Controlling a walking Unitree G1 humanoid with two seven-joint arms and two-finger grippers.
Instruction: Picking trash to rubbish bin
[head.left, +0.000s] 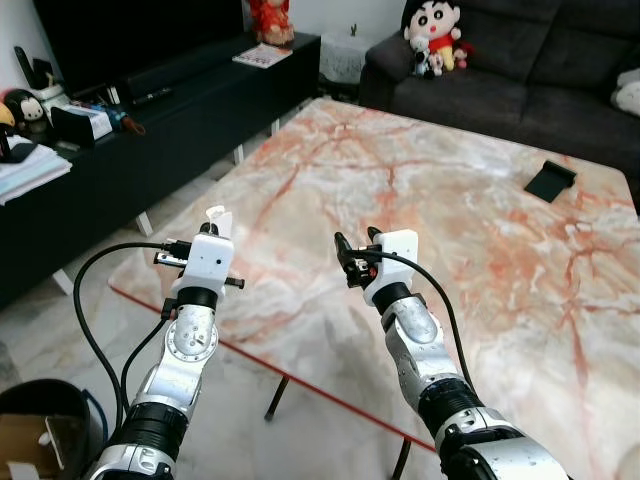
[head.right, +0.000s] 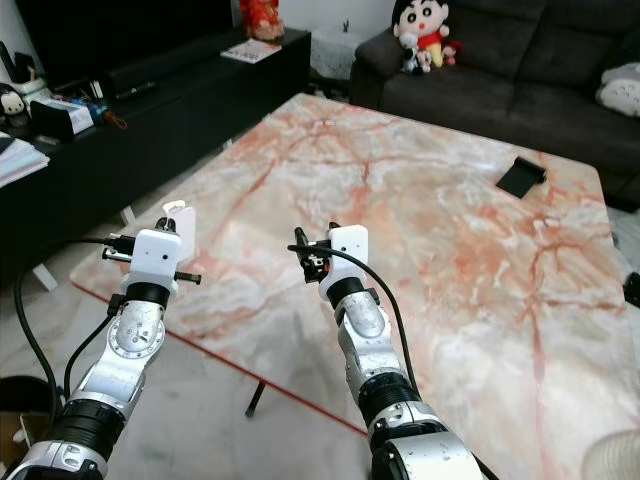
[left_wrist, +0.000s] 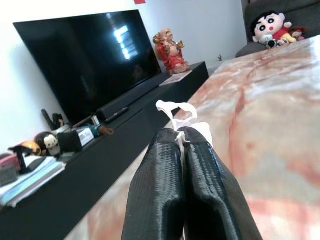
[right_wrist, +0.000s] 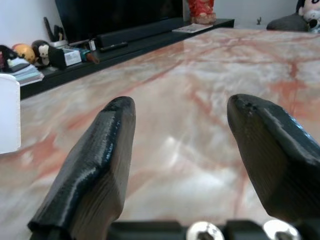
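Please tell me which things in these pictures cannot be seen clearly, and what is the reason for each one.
- White trash: left wrist view, pinched in the left gripper; the fingers cover its lower part, so what kind of trash it is stays unclear.
- Bin: left eye view, cut by the bottom-left edge; its contents cannot be made out.
- Black object on the marble table: too small to identify.

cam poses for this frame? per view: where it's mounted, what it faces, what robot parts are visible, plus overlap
Left eye, right eye: head stereo pair, looking forward and down over the marble table; both arms show, left gripper and right gripper.
Left wrist: along shut fingers pinching white trash, toward the TV.
Right wrist: along open fingers, low across the table.
Shared: both wrist views and the eye views show the TV console.
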